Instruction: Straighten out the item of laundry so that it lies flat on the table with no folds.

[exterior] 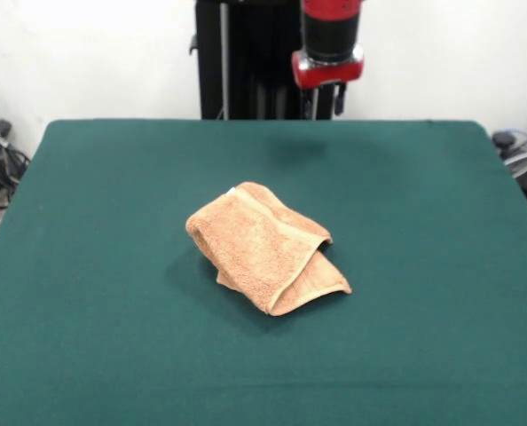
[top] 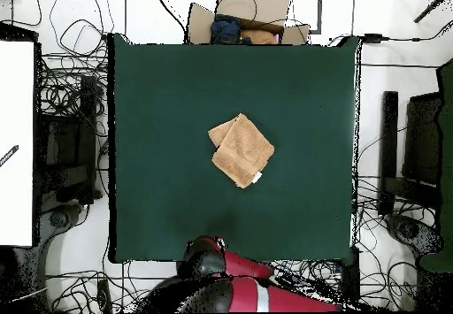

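Observation:
The item of laundry, a peach-orange terry towel, lies folded over on itself near the middle of the dark green table. One layer overlaps another, with a pale border band along the upper fold. In the overhead view the towel is a rumpled diamond with a small white tag at its lower corner. My gripper hangs under the red and black wrist, low near the table's far edge and well away from the towel. It holds nothing. From above, only the red arm shows at the table's bottom edge.
An open cardboard box with clothes sits just beyond the table's top edge in the overhead view. Tangled cables and dark equipment line both sides. A white surface stands at the left.

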You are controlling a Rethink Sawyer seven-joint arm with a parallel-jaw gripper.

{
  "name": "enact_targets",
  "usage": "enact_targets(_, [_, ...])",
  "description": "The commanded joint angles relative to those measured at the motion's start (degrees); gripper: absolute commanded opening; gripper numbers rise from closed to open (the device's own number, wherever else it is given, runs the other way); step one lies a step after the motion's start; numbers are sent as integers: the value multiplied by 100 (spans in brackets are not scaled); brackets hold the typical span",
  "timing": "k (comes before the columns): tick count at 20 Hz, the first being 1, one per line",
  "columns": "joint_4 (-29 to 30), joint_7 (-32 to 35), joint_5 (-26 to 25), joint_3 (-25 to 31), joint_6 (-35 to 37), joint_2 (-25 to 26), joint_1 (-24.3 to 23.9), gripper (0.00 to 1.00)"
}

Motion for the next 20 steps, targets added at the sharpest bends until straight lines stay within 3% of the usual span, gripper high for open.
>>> enact_targets(1, [-1394,1244,604,0,491,561,240,100])
enact_targets(20, [-2200,1312,867,-92,1257,688,511,100])
